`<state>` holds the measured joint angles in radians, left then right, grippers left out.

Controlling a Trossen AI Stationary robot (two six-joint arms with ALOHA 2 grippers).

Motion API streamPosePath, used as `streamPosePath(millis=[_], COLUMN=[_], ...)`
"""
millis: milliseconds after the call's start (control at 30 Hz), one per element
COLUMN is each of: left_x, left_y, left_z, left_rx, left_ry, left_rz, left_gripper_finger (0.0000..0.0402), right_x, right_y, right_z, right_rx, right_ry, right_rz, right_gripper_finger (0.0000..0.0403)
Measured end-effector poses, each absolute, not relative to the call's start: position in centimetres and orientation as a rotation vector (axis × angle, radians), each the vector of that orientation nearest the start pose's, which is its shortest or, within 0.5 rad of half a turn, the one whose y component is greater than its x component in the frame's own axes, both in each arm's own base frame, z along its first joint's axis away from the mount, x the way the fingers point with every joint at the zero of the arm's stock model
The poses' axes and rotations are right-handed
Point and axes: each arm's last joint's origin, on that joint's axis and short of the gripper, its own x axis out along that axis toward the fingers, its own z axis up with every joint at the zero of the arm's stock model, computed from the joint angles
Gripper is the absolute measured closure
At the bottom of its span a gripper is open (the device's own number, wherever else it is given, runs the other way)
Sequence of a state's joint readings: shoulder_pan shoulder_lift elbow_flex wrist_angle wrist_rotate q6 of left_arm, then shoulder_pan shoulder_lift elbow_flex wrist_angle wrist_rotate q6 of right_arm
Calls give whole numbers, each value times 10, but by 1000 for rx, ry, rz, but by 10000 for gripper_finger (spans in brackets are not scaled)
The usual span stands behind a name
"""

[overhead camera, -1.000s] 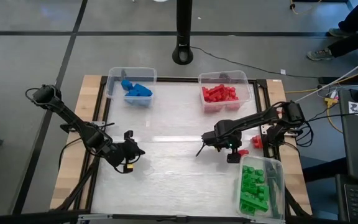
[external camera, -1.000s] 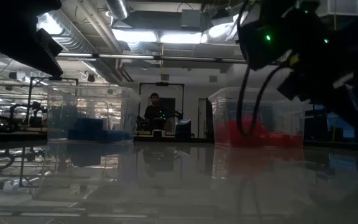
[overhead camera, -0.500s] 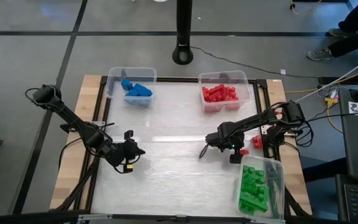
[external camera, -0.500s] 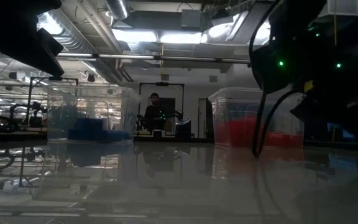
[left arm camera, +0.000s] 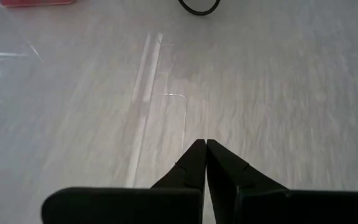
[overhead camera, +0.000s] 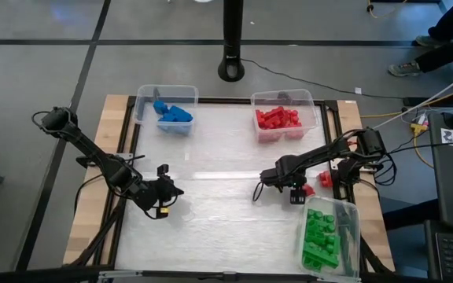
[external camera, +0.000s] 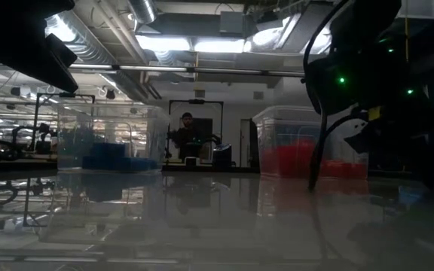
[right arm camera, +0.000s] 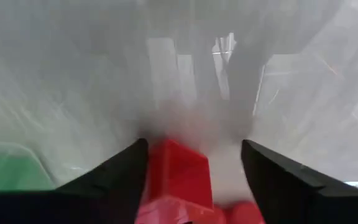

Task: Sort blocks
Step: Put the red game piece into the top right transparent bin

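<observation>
Since the earlier frame we note the right gripper [overhead camera: 305,191] has drawn back toward the green bin [overhead camera: 348,212] and now straddles a red block [right arm camera: 178,177] on the table, its fingers [right arm camera: 277,174] apart on either side and not yet clamped. We record the left gripper [left arm camera: 205,144] clenched on nothing, over bare table [overhead camera: 211,212]. Sorted blocks lie in the blue [overhead camera: 173,113], red [overhead camera: 278,119] and green [overhead camera: 321,236] piles.

No text, label or number can be read anywhere.

Left tool [left arm camera: 202,144] shut; right tool [right arm camera: 191,149] open.
</observation>
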<state>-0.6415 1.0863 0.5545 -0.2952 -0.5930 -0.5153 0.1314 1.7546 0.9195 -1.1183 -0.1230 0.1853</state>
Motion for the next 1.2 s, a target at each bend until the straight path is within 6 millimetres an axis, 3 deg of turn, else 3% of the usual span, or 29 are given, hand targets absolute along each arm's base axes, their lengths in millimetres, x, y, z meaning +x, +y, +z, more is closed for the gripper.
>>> streamPosePath(millis=[267,467,567,733,867,1000,1200], left_x=[171,171,170,170,170,170,170], left_y=[-107,-107,-107,-107,-107,-107,-107], left_z=[197,197,197,197,197,197,195], left_rx=[-16,-15,-14,-14,-15,-16,-14], left_ry=[657,657,658,658,658,658,661], left_rz=[127,126,126,126,126,127,128], left_gripper_finger=[398,398,398,398,398,398,398], right_x=[240,252,260,269,264,251,249], right_y=[35,36,37,37,36,36,36], right_z=[134,150,161,173,177,183,179], right_rx=[103,35,-10,-16,188,275,369], right_ry=[1966,1943,1912,1878,1966,2114,2121], right_rz=[-4,49,72,52,-6,-109,-192], right_gripper_finger=[281,380,396,371,338,254,101])
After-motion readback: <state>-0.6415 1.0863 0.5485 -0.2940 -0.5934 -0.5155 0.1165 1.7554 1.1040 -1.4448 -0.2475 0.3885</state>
